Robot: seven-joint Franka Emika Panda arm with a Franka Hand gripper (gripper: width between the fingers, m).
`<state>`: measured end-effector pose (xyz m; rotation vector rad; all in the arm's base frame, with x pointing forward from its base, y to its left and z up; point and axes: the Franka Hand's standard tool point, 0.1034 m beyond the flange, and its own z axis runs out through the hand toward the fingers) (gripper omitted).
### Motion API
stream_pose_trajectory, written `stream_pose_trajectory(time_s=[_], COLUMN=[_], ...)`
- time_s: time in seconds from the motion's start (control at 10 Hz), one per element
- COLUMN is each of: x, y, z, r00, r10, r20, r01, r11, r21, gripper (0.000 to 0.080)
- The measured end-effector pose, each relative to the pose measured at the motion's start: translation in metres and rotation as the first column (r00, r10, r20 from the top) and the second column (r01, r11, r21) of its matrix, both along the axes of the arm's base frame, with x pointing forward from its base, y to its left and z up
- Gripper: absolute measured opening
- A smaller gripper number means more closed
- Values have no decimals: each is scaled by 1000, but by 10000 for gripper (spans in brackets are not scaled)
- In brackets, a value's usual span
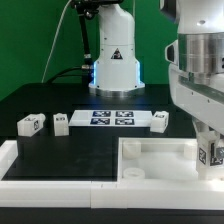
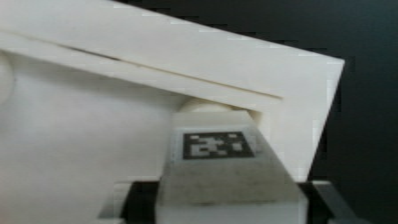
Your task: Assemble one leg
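Observation:
My gripper [image 1: 211,157] is shut on a white leg [image 1: 213,153] with a black-and-white tag, at the exterior view's right. In the wrist view the leg [image 2: 219,150] stands between the dark fingers [image 2: 322,203], and its far end touches a corner of the large white tabletop [image 2: 107,110]. The tabletop [image 1: 160,158] lies at the front of the black table. Three more legs lie behind it: two at the exterior view's left [image 1: 30,124] [image 1: 60,123] and one right of the middle [image 1: 160,119].
The marker board [image 1: 112,118] lies flat between the loose legs. The robot's white base [image 1: 113,62] stands behind it. A white raised strip [image 1: 50,168] runs along the table's front left, next to the tabletop.

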<state>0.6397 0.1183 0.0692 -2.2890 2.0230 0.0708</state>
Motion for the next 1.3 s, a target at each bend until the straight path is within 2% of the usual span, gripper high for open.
stream_pose_trajectory(time_s=[0.1, 0.2, 0.3, 0.4, 0.6, 0.7, 0.8, 0.9, 1.0, 1.3], x=[0, 0, 0, 0, -3, -2, -2, -1, 0, 0], y=[0, 0, 1, 1, 4, 4, 3, -1, -1, 2], z=[0, 0, 0, 0, 0, 1, 1, 2, 2, 4], r00=[999, 1000, 999, 999, 963, 888, 840, 715, 658, 296], r10=[-47, -10, 35, 49, 268, 460, 543, 698, 752, 955], r20=[-5, -1, 3, 5, -3, 10, 17, 30, 33, 10], r01=[47, 10, -35, -49, -268, -460, -542, -697, -751, -952], r11=[999, 1000, 999, 999, 963, 888, 840, 716, 659, 295], r21=[3, 2, 1, 1, -9, -24, -28, -40, -45, -82], gripper=[290, 358, 526, 611, 642, 647, 647, 649, 649, 649])
